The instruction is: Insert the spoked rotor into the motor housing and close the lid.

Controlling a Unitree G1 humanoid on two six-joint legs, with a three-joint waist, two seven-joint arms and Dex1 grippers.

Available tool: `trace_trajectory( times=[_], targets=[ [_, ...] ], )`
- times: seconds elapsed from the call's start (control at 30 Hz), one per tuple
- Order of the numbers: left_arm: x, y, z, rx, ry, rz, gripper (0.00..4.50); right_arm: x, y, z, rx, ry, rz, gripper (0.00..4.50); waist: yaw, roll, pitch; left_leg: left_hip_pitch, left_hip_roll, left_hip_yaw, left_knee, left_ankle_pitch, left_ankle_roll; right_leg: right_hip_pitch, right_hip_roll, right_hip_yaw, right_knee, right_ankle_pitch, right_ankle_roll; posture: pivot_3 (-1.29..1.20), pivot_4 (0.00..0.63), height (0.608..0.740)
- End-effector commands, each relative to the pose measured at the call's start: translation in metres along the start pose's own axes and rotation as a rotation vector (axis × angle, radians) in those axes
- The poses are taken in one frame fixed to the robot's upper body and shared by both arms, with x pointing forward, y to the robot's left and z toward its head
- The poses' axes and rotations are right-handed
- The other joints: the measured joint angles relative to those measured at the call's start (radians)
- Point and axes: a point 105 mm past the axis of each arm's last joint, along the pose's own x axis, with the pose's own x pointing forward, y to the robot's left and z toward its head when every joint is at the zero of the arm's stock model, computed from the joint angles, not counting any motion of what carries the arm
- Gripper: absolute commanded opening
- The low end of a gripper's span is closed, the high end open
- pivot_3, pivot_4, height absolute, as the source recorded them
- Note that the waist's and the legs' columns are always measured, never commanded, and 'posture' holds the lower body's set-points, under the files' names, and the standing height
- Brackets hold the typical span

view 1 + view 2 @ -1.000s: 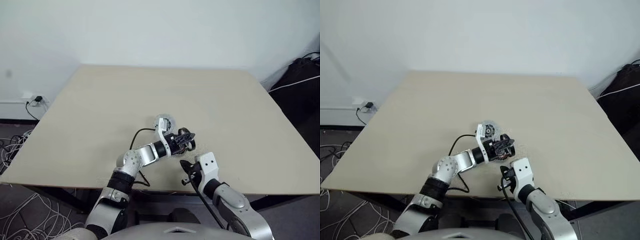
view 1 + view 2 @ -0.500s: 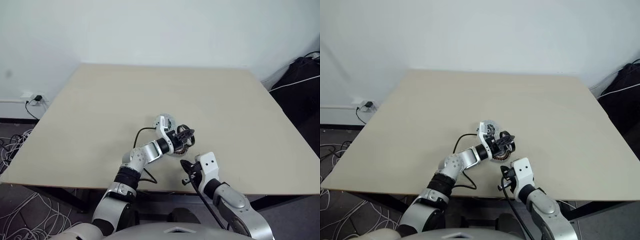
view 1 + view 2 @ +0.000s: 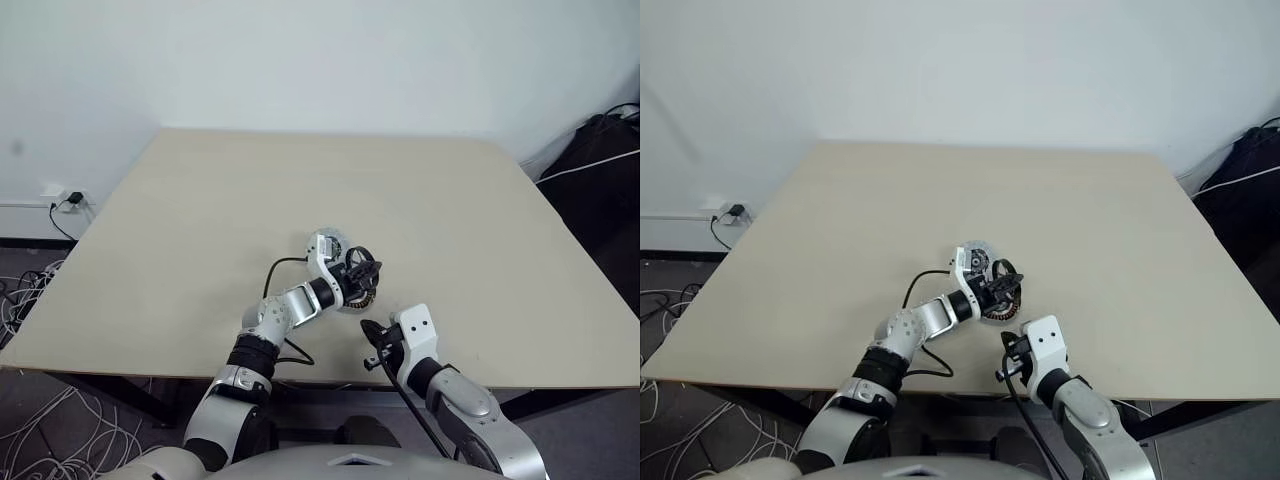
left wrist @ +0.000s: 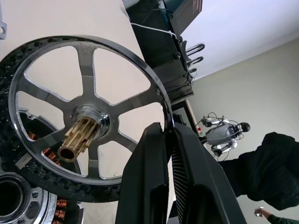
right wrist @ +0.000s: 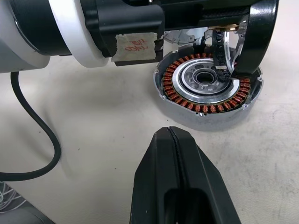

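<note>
My left gripper (image 4: 169,133) is shut on the black rim of the spoked rotor (image 4: 86,70), a silver-spoked wheel with a brass toothed hub. The rotor (image 5: 223,51) stands tilted on edge over the motor housing (image 5: 187,103), a round dish with copper windings around a silvery centre. Its lower rim dips into the housing's far side; whether it touches I cannot tell. The housing (image 3: 368,296) lies near the table's front middle. The pale lid (image 3: 328,240) lies just behind my left wrist. My right gripper (image 5: 170,133) is shut and empty, a short way in front of the housing.
The beige table (image 3: 200,220) stretches wide behind and to both sides. A black cable (image 5: 28,140) from the left arm loops on the table near the housing. Wires lie on the floor at the left (image 3: 30,300). A dark bag (image 3: 600,150) sits off the table's right edge.
My left gripper has sunk a little with the rotor, bringing it down onto the housing's edge. The right arm has not moved.
</note>
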Motion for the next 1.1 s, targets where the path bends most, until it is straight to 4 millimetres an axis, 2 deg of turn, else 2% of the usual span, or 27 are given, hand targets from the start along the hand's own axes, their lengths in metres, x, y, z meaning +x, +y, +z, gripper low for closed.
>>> trace_trajectory(
  times=[0.03,0.3,0.53,0.67,0.97,1.07,1.1],
  targets=[
    [-0.003,0.006,-0.031,-0.098,0.015,0.030,0.30,0.000,0.001,0.013,-0.021,-0.054,0.005,0.00,-0.001,0.000,0.000,0.000,0.000,0.000,0.000,0.000,0.000,0.000,0.000,0.000,0.000,0.000,0.000,0.00,0.000,0.740],
    [-0.022,0.021,-0.032,-0.104,0.002,0.109,0.30,0.003,0.002,0.015,-0.026,-0.055,0.019,0.00,-0.003,0.000,-0.002,0.002,0.000,0.000,0.000,0.000,0.000,0.000,0.000,0.000,0.000,0.000,0.000,0.00,0.000,0.740],
    [-0.039,0.038,-0.033,-0.114,-0.007,0.193,0.30,0.004,0.003,0.015,-0.027,-0.055,0.026,0.00,-0.006,-0.001,-0.006,0.010,0.001,0.001,-0.001,0.000,0.000,0.003,-0.004,0.000,0.000,0.000,-0.001,0.00,0.000,0.740],
    [-0.045,0.038,-0.032,-0.113,-0.012,0.201,0.30,0.005,0.003,0.016,-0.025,-0.056,0.029,0.00,-0.009,-0.003,-0.013,0.011,0.001,0.001,-0.001,-0.001,-0.002,0.004,-0.011,-0.001,0.000,0.000,-0.001,0.00,0.000,0.740],
    [-0.049,0.033,-0.029,-0.096,-0.033,0.177,0.30,0.006,0.003,0.017,-0.022,-0.059,0.032,0.00,-0.015,-0.004,-0.018,0.012,0.001,0.001,-0.002,-0.003,-0.005,0.005,-0.013,-0.001,0.000,0.000,-0.002,0.00,0.000,0.740],
    [-0.050,0.033,-0.029,-0.097,-0.037,0.177,0.90,0.006,0.003,0.017,-0.022,-0.059,0.031,0.00,-0.015,-0.003,-0.018,0.012,0.001,0.001,-0.003,-0.003,-0.005,0.004,-0.014,-0.001,-0.001,0.000,-0.003,0.00,0.000,0.740],
    [-0.050,0.033,-0.028,-0.097,-0.038,0.178,1.25,0.006,0.003,0.017,-0.022,-0.059,0.031,0.00,-0.014,-0.003,-0.017,0.011,0.000,0.001,-0.004,-0.003,-0.005,0.003,-0.014,-0.001,-0.001,0.000,-0.003,0.00,0.000,0.740]
  ],
)
